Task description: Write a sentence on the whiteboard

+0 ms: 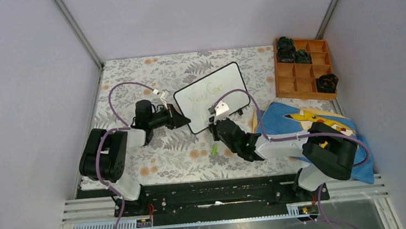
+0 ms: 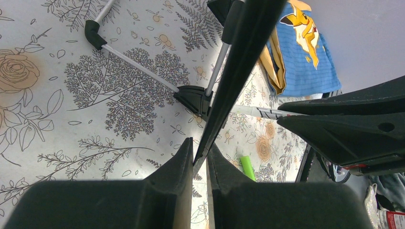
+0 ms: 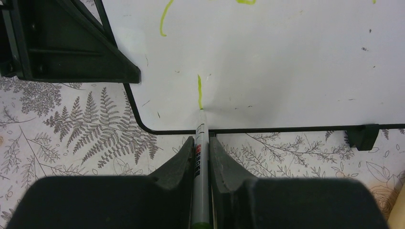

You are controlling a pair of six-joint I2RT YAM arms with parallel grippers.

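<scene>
At whiteboard (image 3: 286,62), right claw (image 3: 201,151) pinching marker (image 3: 201,130), left claw (image 2: 199,153) pinching frame (image 2: 239,71)

We read "You Can" in thin light-green handwriting (image 1: 203,95) on the whiteboard (image 1: 231,79), a little beyond the right hand (image 3: 201,141). Straight ahead of that hand's fingertips, at the tip of the marker (image 3: 200,160) it pinches, stands one short upright green stroke (image 3: 199,91), which we cannot read as a letter. More green strokes farther ahead are cut off. The marker's barrel bears a red-and-black printed label (image 3: 197,164) between the fingers, too foreshortened for us to read.
</scene>
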